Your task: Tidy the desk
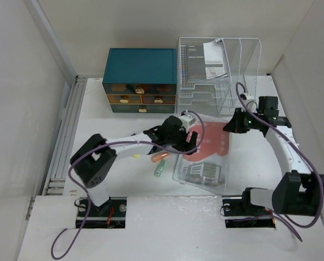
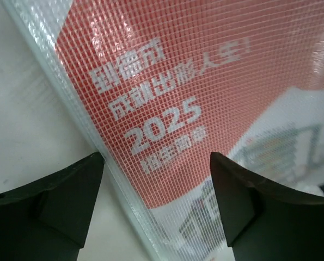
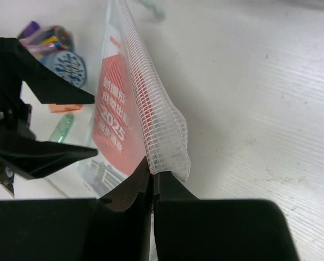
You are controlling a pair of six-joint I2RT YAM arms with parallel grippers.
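Your right claw [image 3: 152, 176] is pinching the folded edge of the clear mesh pouch [image 3: 151, 119] at lower centre, jaws almost meeting on it. Your left claw [image 2: 156, 163] is hanging wide open just over the pouch's red sheet [image 2: 205, 70]. The desk [image 1: 123, 179] under them is filling the middle of the top view, flat, white and pale-walled. The left arm is covering the pouch's upper left corner there, and the grey print lower down is blurring out.

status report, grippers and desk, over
Right gripper shut on mesh pouch edge. Left gripper open, straddling pouch's other edge. Orange marker, green marker loose on desk.
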